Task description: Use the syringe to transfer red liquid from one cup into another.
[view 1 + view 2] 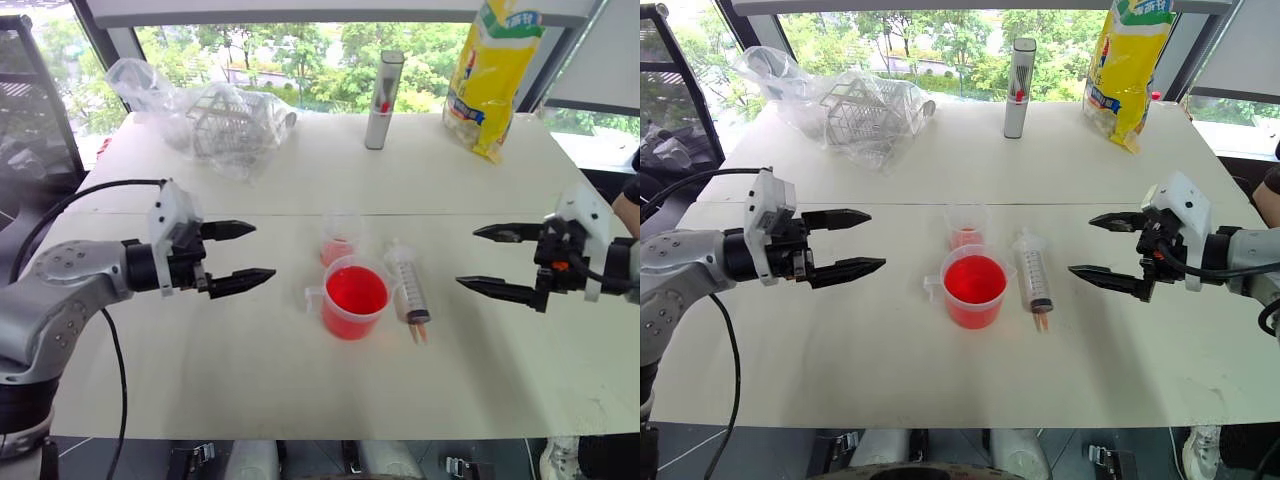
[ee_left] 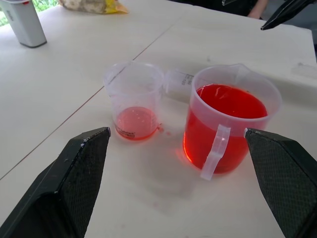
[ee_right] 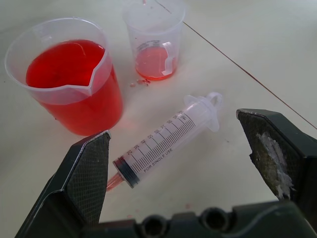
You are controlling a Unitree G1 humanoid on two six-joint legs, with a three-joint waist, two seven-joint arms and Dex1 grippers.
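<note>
- Syringe first: the large clear plastic syringe with black graduation marks (image 1: 407,283) lies flat on the white table (image 1: 200,360) just right of centre in the head view, orange-red tip toward the bottom edge, nothing gripping it. Lying alone, it looks ready for pickup.
- Just left of it stands the wide clear measuring cup with side handle and spout (image 1: 352,298), well filled with bright red liquid (image 1: 355,291); handle faces picture-left, likely for bracing.
- Directly above that cup in the frame, close by, sits the smaller clear cup (image 1: 340,240), holding only a shallow red layer, so little seems transferred.
- Left gripper (image 1: 240,257) hovers mid-left, jaws spread wide and empty, facing the cups.
- Right gripper (image 1: 488,259) hovers mid-right, jaws likewise released, aimed toward the syringe; probably the arm to take it.
</note>
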